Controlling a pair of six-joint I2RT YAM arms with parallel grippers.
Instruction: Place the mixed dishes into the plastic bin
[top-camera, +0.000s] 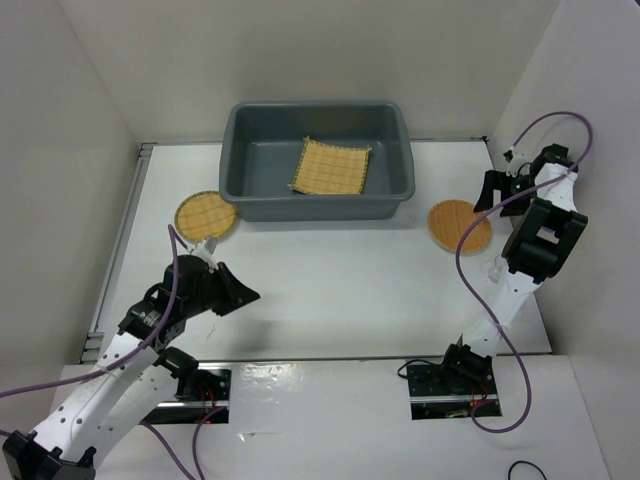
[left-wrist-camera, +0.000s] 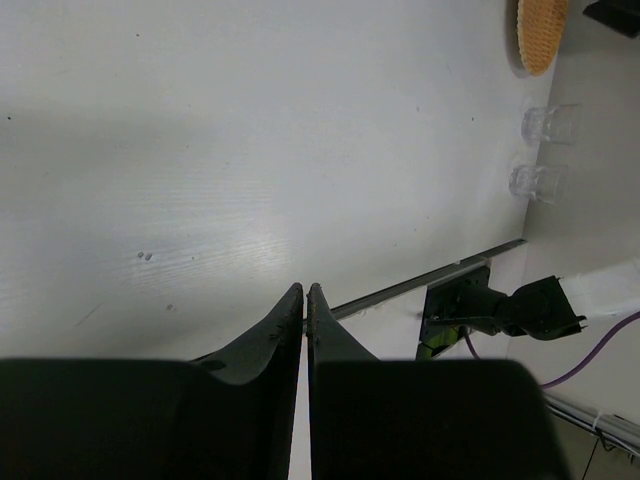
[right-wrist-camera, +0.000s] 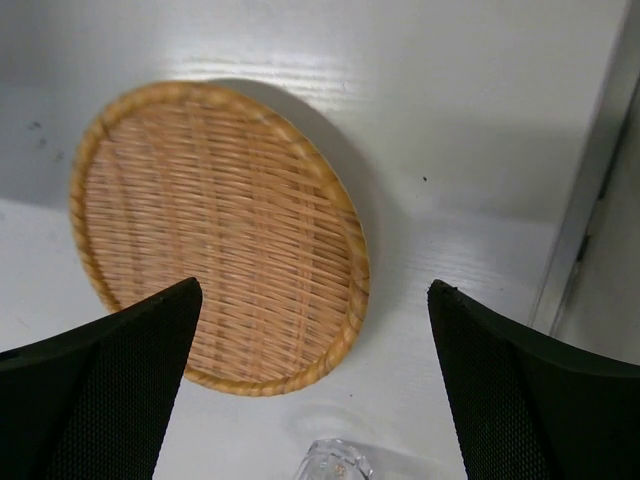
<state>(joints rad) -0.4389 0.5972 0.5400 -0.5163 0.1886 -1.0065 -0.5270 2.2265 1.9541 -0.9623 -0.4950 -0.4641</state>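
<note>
While the mat (top-camera: 331, 167) lies in the bin (top-camera: 315, 208), left fingers (left-wrist-camera: 270, 335) are clenched. Right fingers (right-wrist-camera: 120, 370) gape above the orange-brown disc (right-wrist-camera: 220, 230).

The white table (top-camera: 340, 290) carries the grey plastic bin (top-camera: 320, 208) at its far side, 1 yellow dark-rimmed woven disc (top-camera: 206, 215) to the bin's left, 1 orange-brown woven disc (top-camera: 459, 227) to its right, and 2 small clear glasses (left-wrist-camera: 550, 124) near that disc.

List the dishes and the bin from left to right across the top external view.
yellow dark-rimmed woven disc → dark grey plastic bin, with the bamboo mat lying inside it → orange-brown woven disc
</note>
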